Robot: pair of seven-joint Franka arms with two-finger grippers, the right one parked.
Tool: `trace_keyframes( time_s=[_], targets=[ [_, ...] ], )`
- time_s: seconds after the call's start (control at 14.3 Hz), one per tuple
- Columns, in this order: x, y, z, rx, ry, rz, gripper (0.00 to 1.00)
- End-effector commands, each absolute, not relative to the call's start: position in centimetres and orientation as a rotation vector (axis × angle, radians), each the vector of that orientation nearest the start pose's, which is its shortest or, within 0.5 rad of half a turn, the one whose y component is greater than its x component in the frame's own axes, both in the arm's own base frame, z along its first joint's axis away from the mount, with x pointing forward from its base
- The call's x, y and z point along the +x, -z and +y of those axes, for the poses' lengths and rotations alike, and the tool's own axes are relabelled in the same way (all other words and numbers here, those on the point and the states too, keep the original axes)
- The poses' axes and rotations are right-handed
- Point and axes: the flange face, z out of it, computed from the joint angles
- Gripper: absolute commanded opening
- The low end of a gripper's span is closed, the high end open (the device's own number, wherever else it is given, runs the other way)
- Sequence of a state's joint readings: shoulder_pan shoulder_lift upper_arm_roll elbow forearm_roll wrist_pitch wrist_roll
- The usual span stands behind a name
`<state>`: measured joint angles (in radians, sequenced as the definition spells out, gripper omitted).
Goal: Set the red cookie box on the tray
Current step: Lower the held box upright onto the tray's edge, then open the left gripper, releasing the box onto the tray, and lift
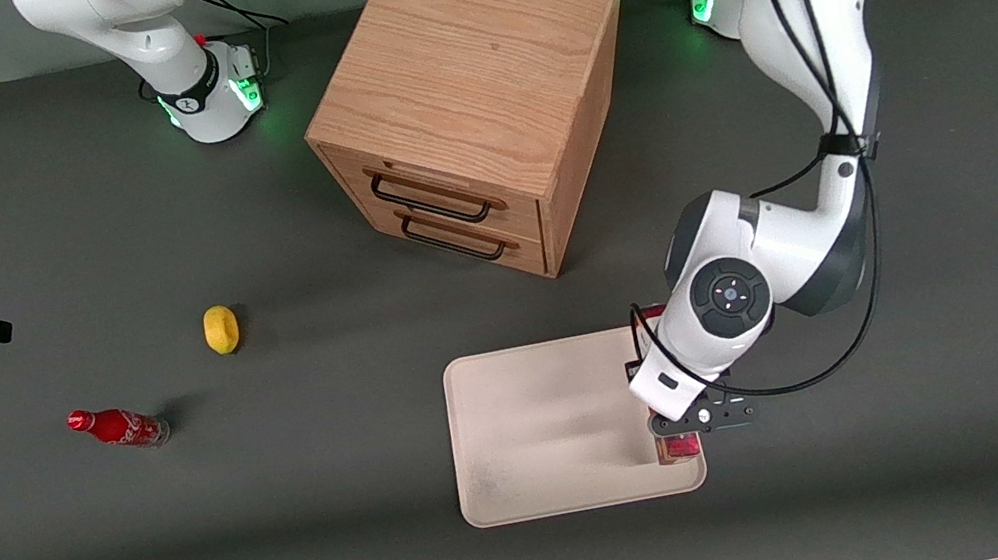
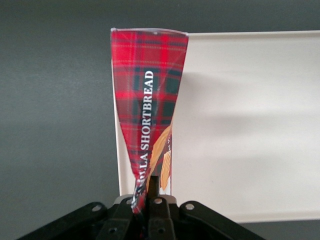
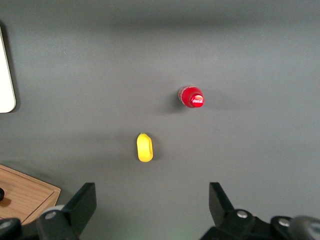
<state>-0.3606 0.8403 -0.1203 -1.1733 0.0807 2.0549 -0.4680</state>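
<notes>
The tool (image 1: 685, 419) grips the box (image 2: 148, 112) at the tray's (image 1: 525, 438) edge nearest the working arm, so letting go here could tip the box over the low rim onto the worktop (image 1: 897, 477).

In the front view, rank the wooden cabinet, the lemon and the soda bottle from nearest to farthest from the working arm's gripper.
The gripper sits over the tray edge, shut on the red cookie box.
1. Wooden cabinet: nearest, farther from the camera than the tray.
2. Lemon: toward the parked arm's end.
3. Soda bottle: farthest, further toward that end.
</notes>
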Motion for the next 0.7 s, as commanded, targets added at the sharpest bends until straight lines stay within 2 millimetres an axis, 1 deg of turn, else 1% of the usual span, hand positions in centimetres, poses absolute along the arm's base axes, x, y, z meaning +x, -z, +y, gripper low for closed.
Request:
trace_keyframes(
  time_s=[0.0,0.21,0.28,0.49,0.56,0.63],
  targets=[
    [69.7,-27.9,-32.3,-3.153,0.125,-0.013,0.0],
    [70.1,-26.1,-32.2,-3.157,0.155,-0.02,0.0],
    [70.3,-25.9,-31.9,-3.153,0.167,-0.035,0.0],
    [70.2,-25.1,-32.1,-3.15,0.162,-0.073,0.0],
    [70.2,-25.1,-32.1,-3.151,0.161,-0.079,0.13],
    [70.1,-25.2,-32.1,-3.152,0.161,-0.078,0.39]
  ],
)
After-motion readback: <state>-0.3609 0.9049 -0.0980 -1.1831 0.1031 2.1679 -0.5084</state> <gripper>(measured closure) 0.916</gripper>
